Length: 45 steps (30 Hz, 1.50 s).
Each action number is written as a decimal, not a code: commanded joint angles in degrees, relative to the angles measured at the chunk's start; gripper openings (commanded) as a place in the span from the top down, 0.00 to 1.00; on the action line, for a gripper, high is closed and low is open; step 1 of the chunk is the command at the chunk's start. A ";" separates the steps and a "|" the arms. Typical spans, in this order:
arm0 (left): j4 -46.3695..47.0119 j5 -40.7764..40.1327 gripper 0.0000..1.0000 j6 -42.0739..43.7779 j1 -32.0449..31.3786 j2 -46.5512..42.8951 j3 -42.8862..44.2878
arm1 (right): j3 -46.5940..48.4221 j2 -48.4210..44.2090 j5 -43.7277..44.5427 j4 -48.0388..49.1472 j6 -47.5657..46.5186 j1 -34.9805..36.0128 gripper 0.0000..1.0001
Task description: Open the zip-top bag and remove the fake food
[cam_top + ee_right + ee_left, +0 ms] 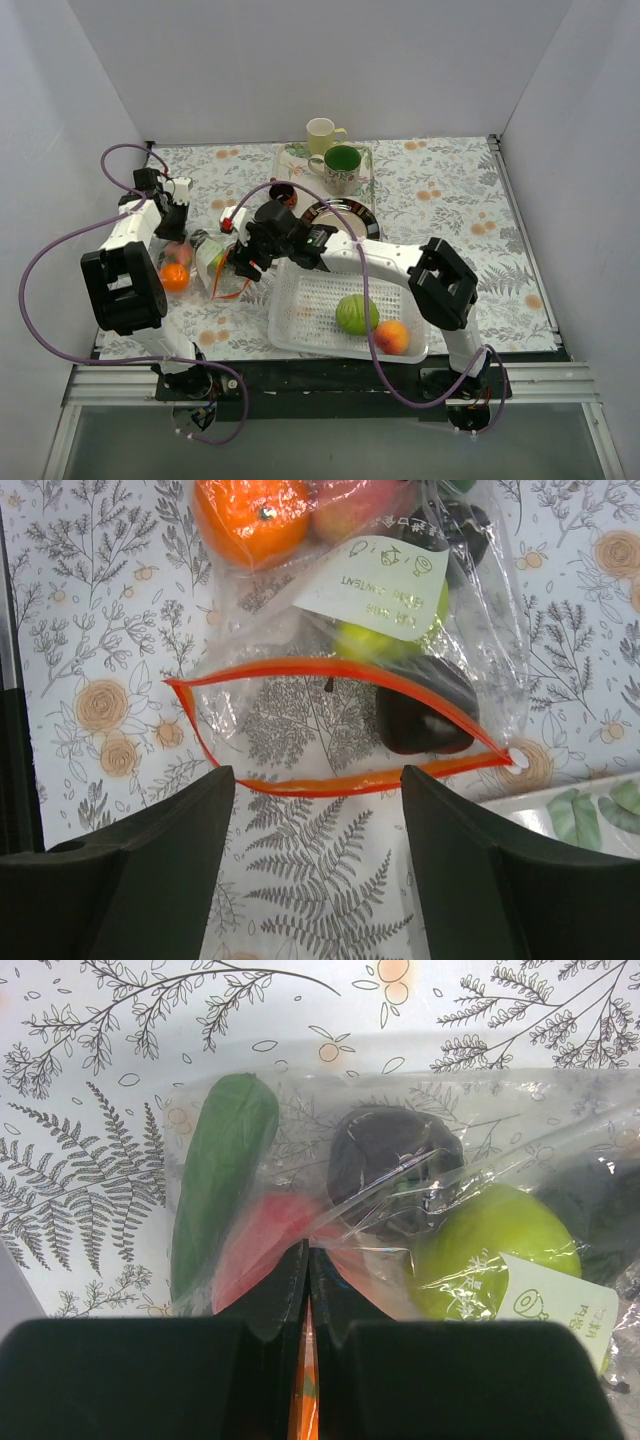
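The zip-top bag (208,262) lies on the patterned cloth with its orange-red zip strip (330,667) spread open. Inside it I see an orange (250,515), a pinkish apple (355,505), a green pear (390,635) and a dark plum (425,715). My left gripper (308,1250) is shut on the bag's clear plastic (480,1110) at its closed end, by the green chili (220,1180) and a plum (395,1165). My right gripper (316,772) is open and empty, just above the near lip of the mouth. A green cabbage (356,313) and a peach (391,337) lie in the basket.
The white perforated basket (310,300) stands right of the bag, under my right arm. Behind it are a dark plate (340,215) and a tray (290,160) with a cream mug (322,133) and a green mug (343,168). White walls enclose the table.
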 commanded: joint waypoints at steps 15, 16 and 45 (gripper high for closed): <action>-0.11 0.60 1.00 2.12 0.52 -0.82 -0.15 | 11.99 16.23 7.71 1.61 1.34 -0.23 0.02; -0.55 1.12 1.00 2.21 0.52 -0.91 -0.06 | 12.44 17.11 8.25 1.97 1.25 -0.23 0.02; -22.59 9.92 0.30 7.31 -0.18 2.08 15.31 | 5.24 19.93 15.46 23.59 1.51 -0.32 0.15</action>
